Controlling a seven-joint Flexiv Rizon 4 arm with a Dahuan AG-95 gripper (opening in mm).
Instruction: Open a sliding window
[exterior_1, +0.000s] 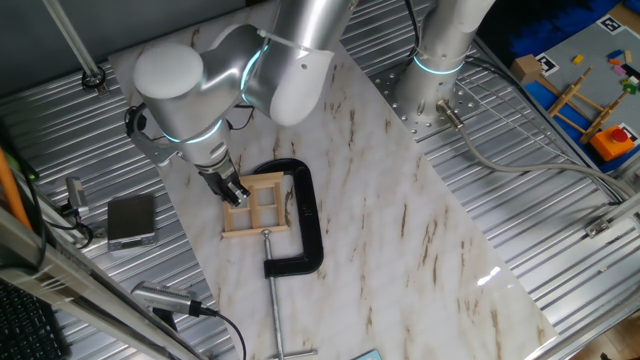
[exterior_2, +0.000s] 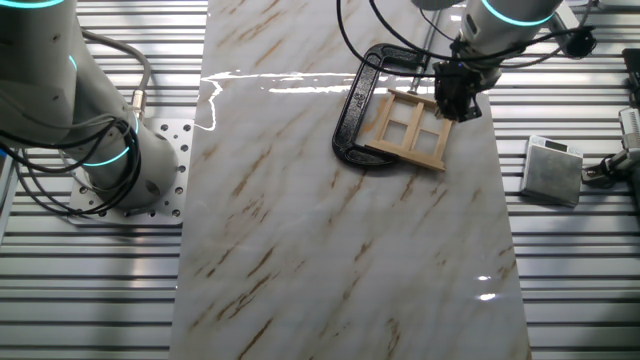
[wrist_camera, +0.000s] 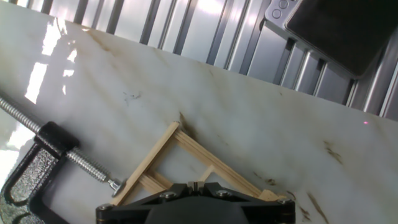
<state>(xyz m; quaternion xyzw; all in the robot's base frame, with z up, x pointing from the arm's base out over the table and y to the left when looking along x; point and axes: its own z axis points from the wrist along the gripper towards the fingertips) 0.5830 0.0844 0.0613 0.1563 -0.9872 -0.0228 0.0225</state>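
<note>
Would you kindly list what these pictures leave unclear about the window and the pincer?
- Pincer jaws: shut, but cut off in the hand view.
- Sliding window: its near edge is hidden by the pincer in the hand view.
- Contact between the two: unclear.
- C-clamp: cropped in the hand view.

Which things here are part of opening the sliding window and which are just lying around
For the job:
small light wooden sliding window
black metal C-clamp holding it
robot's hand, at the window

Just lying about:
grey metal box
wooden rack toy with blue and orange pieces
</note>
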